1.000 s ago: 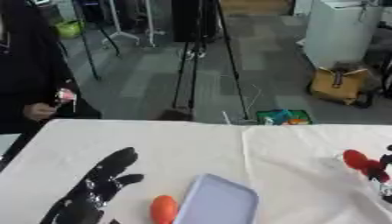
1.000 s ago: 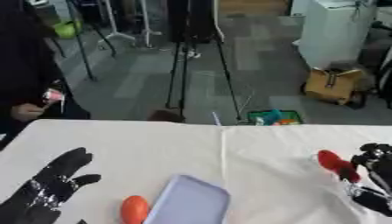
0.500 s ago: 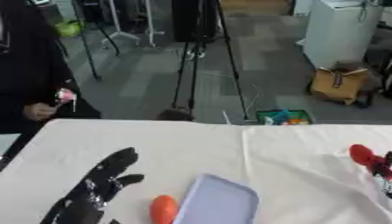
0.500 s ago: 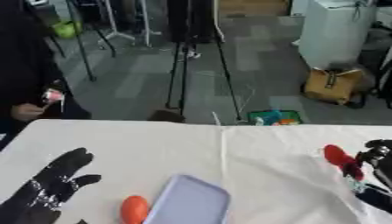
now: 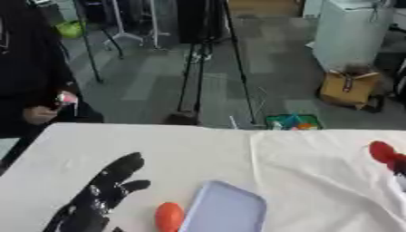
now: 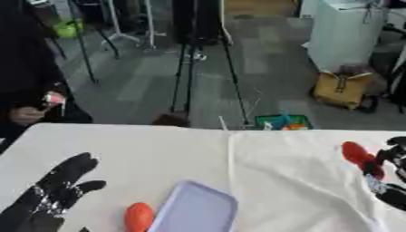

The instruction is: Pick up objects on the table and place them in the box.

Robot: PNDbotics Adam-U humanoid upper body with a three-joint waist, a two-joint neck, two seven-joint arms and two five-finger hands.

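Clearly the red object (image 6: 362, 159) is held in the curled fingers of the right robot hand (image 6: 387, 179), up near the tabletop's (image 5: 206, 154) right edge. To do this well, carry it leftward and low toward the pale lavender box (image 5: 226, 212) and release over its middle. Just beside the box's left lies an orange object (image 5: 168, 216), not yet picked. Beyond it the left robot hand (image 5: 99, 197) rests open and holds nothing. Between red object and box the white cloth looks free.
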